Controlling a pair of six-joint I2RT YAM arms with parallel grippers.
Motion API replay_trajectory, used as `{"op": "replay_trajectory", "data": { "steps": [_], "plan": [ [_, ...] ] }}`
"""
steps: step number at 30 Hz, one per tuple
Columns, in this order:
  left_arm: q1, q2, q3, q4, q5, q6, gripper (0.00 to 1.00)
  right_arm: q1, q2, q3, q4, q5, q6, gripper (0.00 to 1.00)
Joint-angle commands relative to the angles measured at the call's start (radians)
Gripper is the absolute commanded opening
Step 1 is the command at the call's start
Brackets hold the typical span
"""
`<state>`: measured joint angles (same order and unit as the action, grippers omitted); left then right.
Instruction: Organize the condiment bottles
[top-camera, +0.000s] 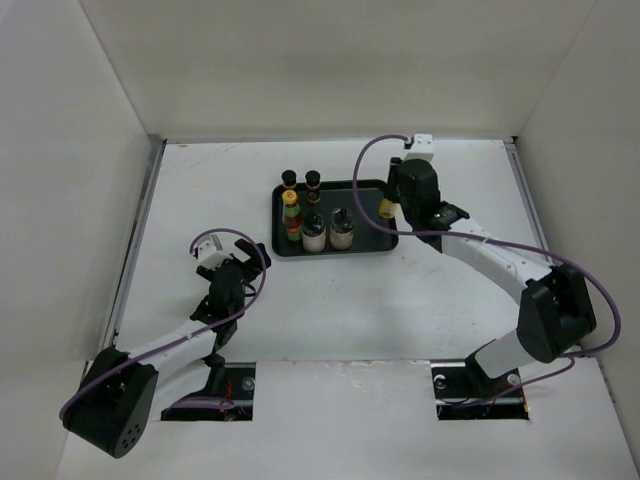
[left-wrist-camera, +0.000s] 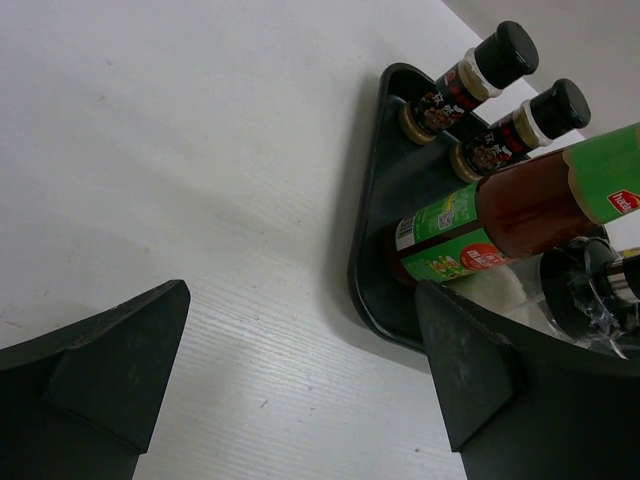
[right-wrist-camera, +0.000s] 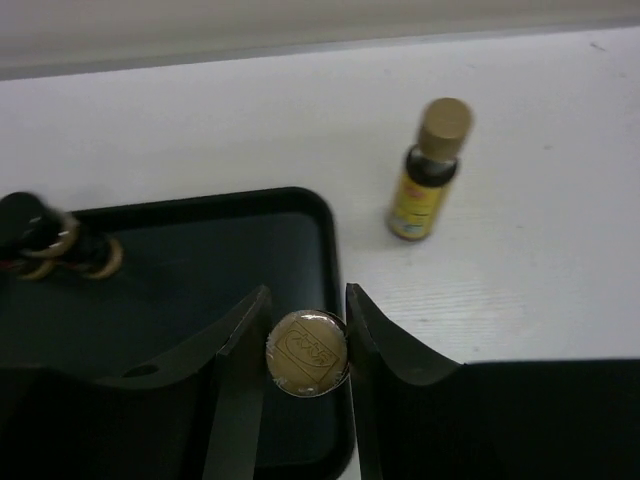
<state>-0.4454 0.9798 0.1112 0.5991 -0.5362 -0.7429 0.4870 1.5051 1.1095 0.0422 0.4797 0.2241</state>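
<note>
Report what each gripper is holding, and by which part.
The right gripper holds a slim brown-capped bottle, clamped at its cap. The left gripper is open and holds nothing.

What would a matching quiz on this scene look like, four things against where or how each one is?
Things:
1 red bottle
2 left gripper
3 right gripper
4 free slim bottle

States:
a on the table, outside the tray
b jaws open, empty
c standing in the tray
d jaws shut on a brown-capped bottle

Pairs: 1-c, 2-b, 3-d, 4-a
</note>
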Motion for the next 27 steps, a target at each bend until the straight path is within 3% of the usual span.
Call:
{"op": "replay_trajectory", "data": {
  "steps": [1,7,21,27],
  "plan": [
    [0.009,0.008,0.024,0.053,0.013,-0.012,1.0,0.072,-0.025,0.007,0.104,0.007,0.011,0.31],
    [0.009,-0.006,0.019,0.053,0.012,-0.013,1.0,0.164,0.043,0.007,0.13,0.008,0.018,0.32],
    [0.012,0.0,0.021,0.053,0.022,-0.013,1.0,0.229,0.107,-0.096,0.182,0.043,0.043,0.37],
    [0.011,0.0,0.021,0.053,0.019,-0.013,1.0,0.236,0.09,-0.1,0.182,0.051,0.043,0.68]
  ]
}}
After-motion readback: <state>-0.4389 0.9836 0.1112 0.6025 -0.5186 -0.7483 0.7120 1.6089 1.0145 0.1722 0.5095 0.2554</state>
